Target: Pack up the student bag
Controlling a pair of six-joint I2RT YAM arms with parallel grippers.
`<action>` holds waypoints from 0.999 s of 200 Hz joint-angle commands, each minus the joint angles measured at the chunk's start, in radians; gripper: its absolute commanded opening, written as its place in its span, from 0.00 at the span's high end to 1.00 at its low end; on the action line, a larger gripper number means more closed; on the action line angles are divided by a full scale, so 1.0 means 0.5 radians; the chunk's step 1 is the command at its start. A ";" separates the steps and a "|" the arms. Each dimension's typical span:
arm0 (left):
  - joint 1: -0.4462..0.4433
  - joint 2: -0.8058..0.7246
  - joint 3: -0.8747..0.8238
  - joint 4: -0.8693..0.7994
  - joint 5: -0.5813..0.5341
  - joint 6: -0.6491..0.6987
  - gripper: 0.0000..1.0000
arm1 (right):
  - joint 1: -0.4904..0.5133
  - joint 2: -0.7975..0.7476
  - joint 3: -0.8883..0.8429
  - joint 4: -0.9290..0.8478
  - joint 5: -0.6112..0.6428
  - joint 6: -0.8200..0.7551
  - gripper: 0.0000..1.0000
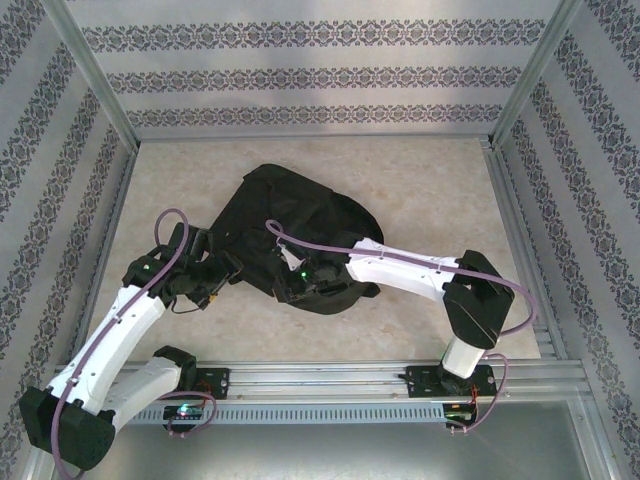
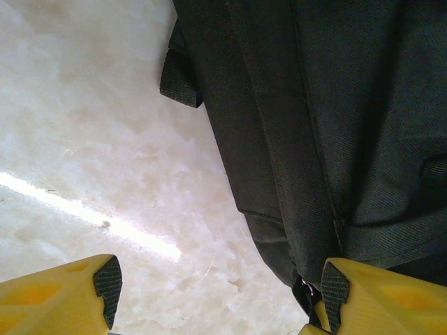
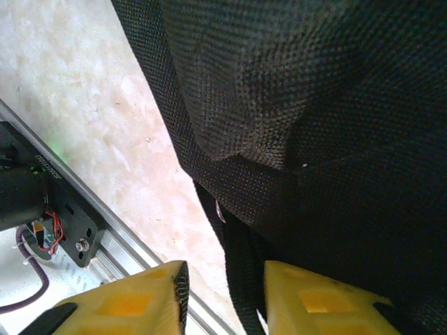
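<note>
**A:** Where does the student bag (image 1: 300, 235) lie?

**B:** Just left of centre in the overhead frame, flat on the desk (image 1: 430, 185). It is a dark heap, so its long axis is hard to read. I would say it runs from upper left to lower right.

**A:** And from the jaws?

**B:** For the left jaws, the bag fills the right half of the left wrist view (image 2: 335, 125). They stand wide, one pad over bare desk and the other at the bag's lower edge, with nothing between them.

**A:** The right ones?

**B:** Narrow. In the right wrist view the mesh fabric (image 3: 307, 105) fills the upper right, and a black strap (image 3: 241, 279) drops between the pads. I cannot tell whether they pinch it.

**A:** Which arm is nearer?

**B:** The right arm (image 1: 410, 268). It ends over the bag's lower edge, while the left arm (image 1: 120, 320) ends at the bag's left side.
</note>
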 commanded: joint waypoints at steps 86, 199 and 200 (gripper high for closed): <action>0.035 0.076 -0.322 0.645 0.089 -0.210 0.22 | -0.049 0.059 0.063 -0.088 -0.001 -0.116 0.92; 0.022 0.425 -0.395 1.224 0.070 -0.183 0.40 | -0.091 0.120 0.177 -0.194 -0.132 -0.187 1.00; 0.021 0.428 -0.392 1.227 0.067 -0.182 0.40 | -0.092 0.120 0.176 -0.197 -0.132 -0.187 1.00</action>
